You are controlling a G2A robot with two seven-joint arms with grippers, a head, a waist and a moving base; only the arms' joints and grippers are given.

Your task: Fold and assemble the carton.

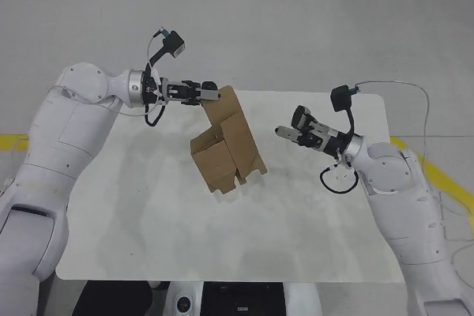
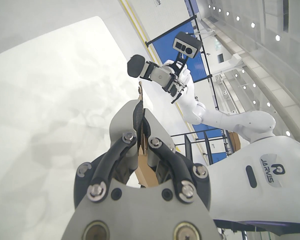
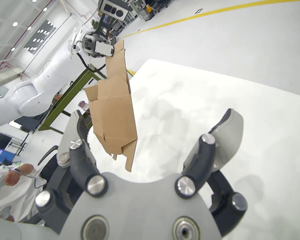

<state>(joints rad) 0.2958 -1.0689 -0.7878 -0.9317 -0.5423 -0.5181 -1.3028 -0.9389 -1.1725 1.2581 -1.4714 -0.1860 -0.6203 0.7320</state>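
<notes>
Pale grey floor (image 1: 300, 39) with a yellow line (image 1: 0, 142) surrounds the white rounded table (image 1: 142, 229); above it hangs the brown cardboard carton (image 1: 225, 146), top edge pinched by the left gripper (image 1: 213, 94), right gripper (image 1: 280, 132) spread nearby.

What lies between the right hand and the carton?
Nothing. In the top view, the gap between the open right hand and the carton held by the left hand has just bare table below it.
</notes>
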